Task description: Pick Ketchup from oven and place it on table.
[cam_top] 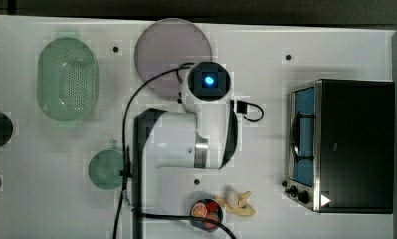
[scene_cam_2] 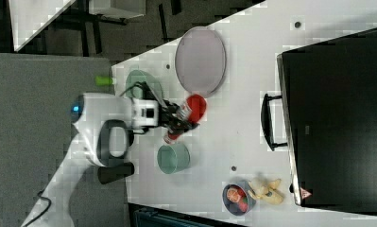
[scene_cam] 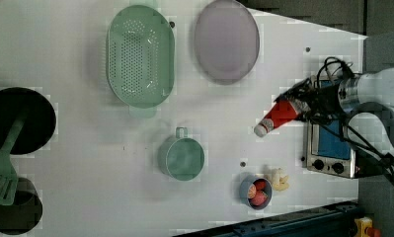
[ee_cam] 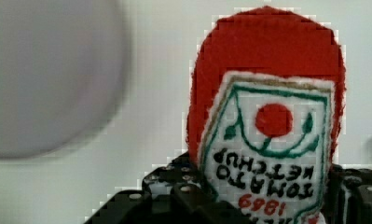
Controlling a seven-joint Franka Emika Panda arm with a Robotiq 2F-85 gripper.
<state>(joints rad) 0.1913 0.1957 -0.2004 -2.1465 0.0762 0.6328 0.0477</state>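
The Ketchup [scene_cam: 279, 115], clamped in the hand [scene_cam: 303, 104] above the bench [scene_cam: 86, 163], is seen in the left view but hidden by the arm in the top view.

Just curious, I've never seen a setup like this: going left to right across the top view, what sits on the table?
Green colander → green cup → robot arm → banana → oven.

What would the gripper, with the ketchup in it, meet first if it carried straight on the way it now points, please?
Probably bare table. The gripper holds the Ketchup cap-first towards the left view's lower left, above open white tabletop between the purple plate and the green cup. Depth is unclear, so the cup might be near that line.
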